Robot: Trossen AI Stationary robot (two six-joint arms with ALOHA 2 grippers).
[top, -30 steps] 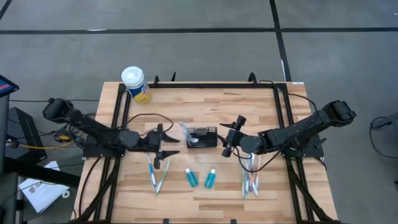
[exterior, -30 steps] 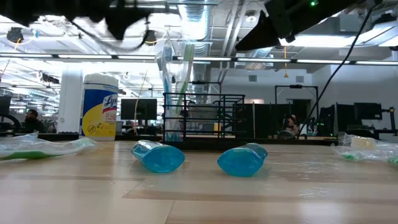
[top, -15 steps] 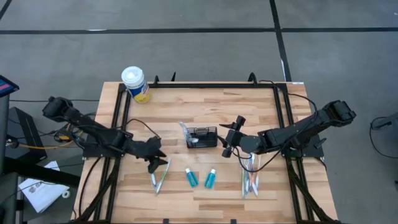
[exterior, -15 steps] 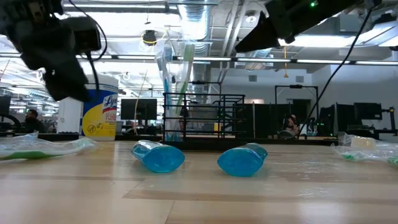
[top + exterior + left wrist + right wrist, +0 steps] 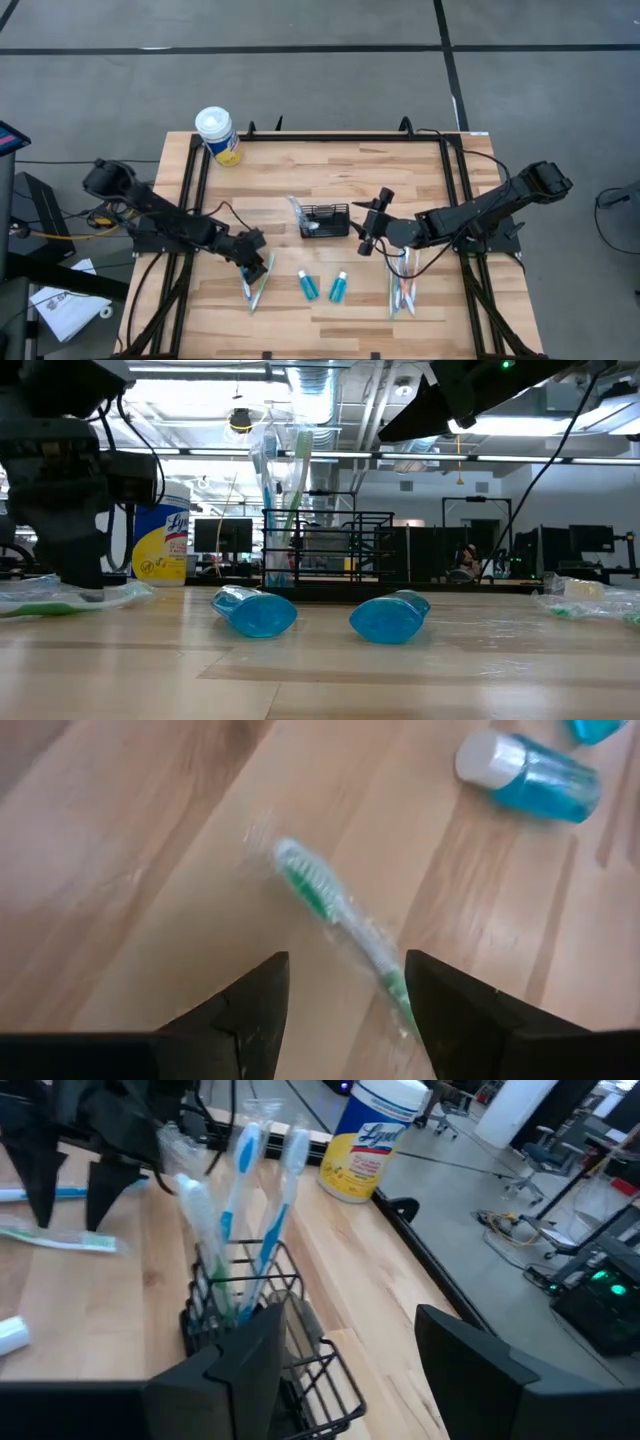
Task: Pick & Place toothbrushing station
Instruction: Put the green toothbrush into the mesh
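A: What is seen from overhead?
B: The left gripper [image 5: 256, 268] is poised over wrapped toothbrushes [image 5: 250, 290] at seven o'clock of the wire-mesh basket [image 5: 325, 221], mid-table. The right gripper [image 5: 371, 228] waits at its three o'clock, spread.

A: And the left wrist view?
B: Parted fingers [image 5: 240, 1020] straddle a green toothbrush [image 5: 340, 935], ungrasped; centring on the handle is advised before closing.

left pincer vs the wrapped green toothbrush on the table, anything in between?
Nothing visible. The left pincer is open right over the wrapped green toothbrush, which lies flat on bare table with its handle running between the fingers. The nearest teal tube lies off to one side, apart from it.
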